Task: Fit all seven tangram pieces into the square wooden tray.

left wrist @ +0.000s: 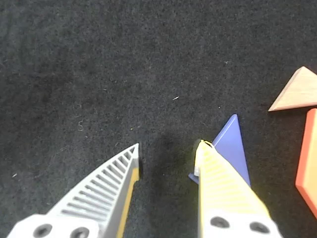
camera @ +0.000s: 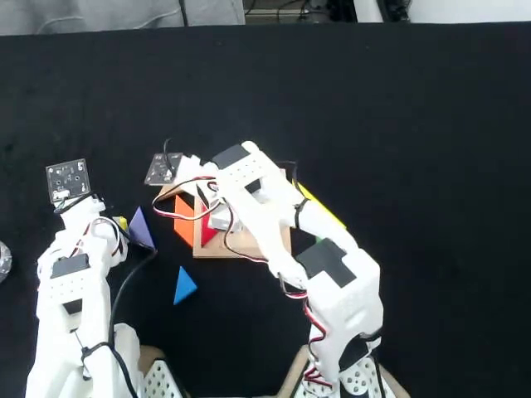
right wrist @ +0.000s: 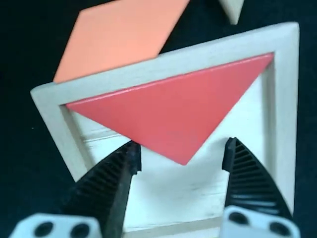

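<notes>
Both arms extend forward, the left pincer (left wrist: 169,148) and right pincer (right wrist: 181,148) each gaping apart.

Wooden tray (camera: 224,251) mostly covered by the right arm (camera: 257,199), red triangle (camera: 207,230) inside it largely hidden, yellow piece (camera: 322,207) at the tray's 3 o'clock half under that arm, purple triangle (left wrist: 233,148) partly behind the left gripper (left wrist: 169,145), orange piece (left wrist: 308,158) cut by frame edge

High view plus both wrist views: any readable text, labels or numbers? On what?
No legible text anywhere.
Marks on the dark board atop the left arm: too small to read.
Marks on the second dark board by the tray: also unreadable.
The red triangle and orange piece: plain, no print.
</notes>
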Controlling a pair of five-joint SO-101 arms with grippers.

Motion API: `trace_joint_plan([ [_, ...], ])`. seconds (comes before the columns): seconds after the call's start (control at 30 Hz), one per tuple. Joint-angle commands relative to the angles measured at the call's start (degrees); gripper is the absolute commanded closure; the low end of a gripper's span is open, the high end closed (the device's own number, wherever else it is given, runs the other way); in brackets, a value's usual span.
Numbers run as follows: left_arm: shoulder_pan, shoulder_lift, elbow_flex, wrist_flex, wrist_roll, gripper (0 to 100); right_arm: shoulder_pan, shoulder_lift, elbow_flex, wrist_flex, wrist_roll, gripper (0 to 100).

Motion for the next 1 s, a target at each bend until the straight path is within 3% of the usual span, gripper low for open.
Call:
trace_joint_plan([
  [0.0, 0.57, -1.14, -0.13, -0.97, -0.35, 81, -2.29, -2.15, -2.51, -0.35, 0.97, 72.9],
  [0.4, 0.66, -1.14, -0.13, -0.97, -0.35, 81, 0.26, -24.40, -9.19, 24.62, 0.62, 73.7],
  [0.53, 0.66, -1.14, -0.13, -0.88, -0.35, 81, 3.87, -32.57, -8.57, 29.01, -0.53, 92.0],
  [0.6, 0.66, -1.14, -0.13, -0.88, -0.35, 81, 6.77, -35.56, -6.55, 28.92, -4.31, 98.9],
  [0.67, 0.66, -1.14, -0.13, -0.88, -0.35, 81, 9.85, -37.76, -3.56, 27.96, -8.09, 95.1],
  [0.77, 0.66, -1.14, -0.13, -0.88, -0.35, 81, 16.00, -39.87, 3.12, 23.56, -13.10, 98.8],
  [0.97, 0.66, -1.14, -0.13, -0.79, -0.35, 81, 27.25, -39.08, 20.00, 5.63, -14.24, 98.0],
])
